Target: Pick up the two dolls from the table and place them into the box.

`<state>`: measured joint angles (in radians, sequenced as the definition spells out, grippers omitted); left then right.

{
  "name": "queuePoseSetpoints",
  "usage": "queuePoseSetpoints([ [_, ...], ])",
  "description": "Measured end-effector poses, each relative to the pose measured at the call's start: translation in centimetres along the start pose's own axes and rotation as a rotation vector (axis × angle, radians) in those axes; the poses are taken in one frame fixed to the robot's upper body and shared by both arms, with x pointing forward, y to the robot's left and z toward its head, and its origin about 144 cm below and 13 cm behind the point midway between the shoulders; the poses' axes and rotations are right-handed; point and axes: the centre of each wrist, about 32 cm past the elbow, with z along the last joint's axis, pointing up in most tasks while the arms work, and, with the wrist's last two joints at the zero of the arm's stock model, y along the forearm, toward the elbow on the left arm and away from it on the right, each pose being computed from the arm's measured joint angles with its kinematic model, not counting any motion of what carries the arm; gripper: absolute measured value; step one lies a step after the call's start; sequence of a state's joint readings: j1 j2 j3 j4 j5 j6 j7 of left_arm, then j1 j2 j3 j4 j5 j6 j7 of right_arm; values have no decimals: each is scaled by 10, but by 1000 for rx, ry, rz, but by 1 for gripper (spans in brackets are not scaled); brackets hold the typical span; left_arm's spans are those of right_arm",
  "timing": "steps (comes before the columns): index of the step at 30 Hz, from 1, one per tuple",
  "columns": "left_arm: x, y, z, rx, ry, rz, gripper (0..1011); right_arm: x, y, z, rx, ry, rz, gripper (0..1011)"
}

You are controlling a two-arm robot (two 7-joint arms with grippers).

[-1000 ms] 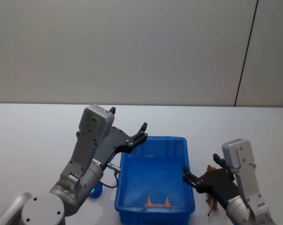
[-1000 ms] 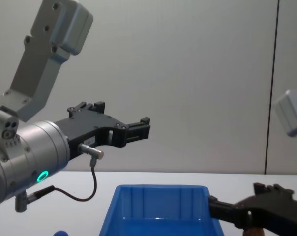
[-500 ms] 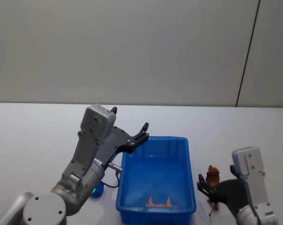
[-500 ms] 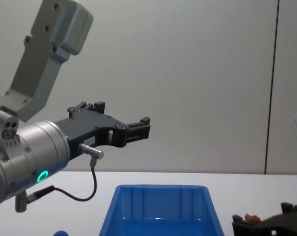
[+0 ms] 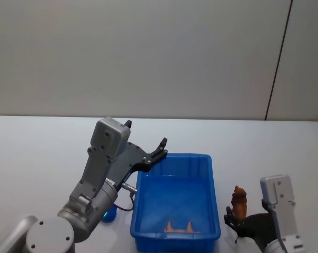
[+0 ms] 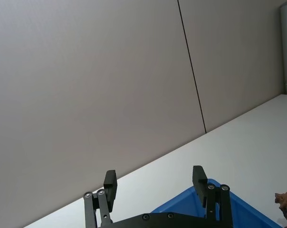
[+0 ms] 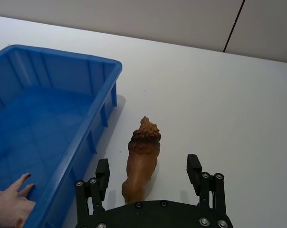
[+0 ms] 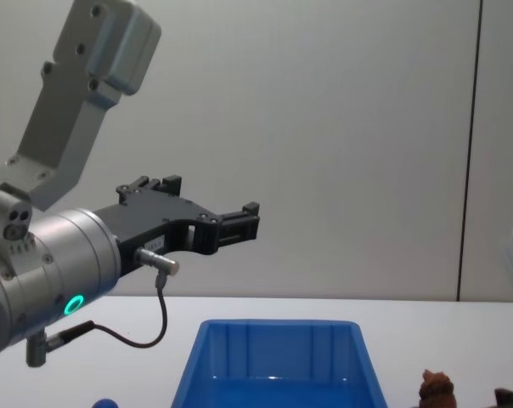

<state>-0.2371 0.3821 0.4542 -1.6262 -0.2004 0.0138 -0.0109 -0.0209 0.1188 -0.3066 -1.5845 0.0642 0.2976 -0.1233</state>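
Note:
The blue box [image 5: 211, 182] sits on the white table [image 5: 38, 153] in front of me. A pale pinkish doll [image 5: 179, 227] lies inside it against the near wall, and it also shows as the pale doll [image 7: 8, 202] in the right wrist view. The brown fuzzy doll [image 7: 142, 159] stands upright on the table just right of the box. My right gripper [image 7: 148, 168] is open and low, with this doll between its fingers but not touching them. My left gripper [image 5: 145, 133] hangs open and empty above the box's far left corner.
A small blue ball [image 5: 107, 213] lies on the table left of the box, under my left arm. Bare table stretches to the right of the brown doll [image 8: 435, 389] and beyond the box. A grey wall stands behind.
My right gripper has pulled back from over the box's right rim and dropped to the brown doll, which now stands between its fingers. The left arm has not moved.

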Motion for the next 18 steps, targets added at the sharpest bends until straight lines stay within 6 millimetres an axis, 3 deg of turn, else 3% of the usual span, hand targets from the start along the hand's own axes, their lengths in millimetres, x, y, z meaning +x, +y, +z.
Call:
queuePoseSetpoints([
  [12,0,0,0,0,0,0,1002,-6,10,-8,-27,16,-5,1001],
  [18,0,0,0,0,0,0,1002,-9,15,-11,-42,28,-3,878],
])
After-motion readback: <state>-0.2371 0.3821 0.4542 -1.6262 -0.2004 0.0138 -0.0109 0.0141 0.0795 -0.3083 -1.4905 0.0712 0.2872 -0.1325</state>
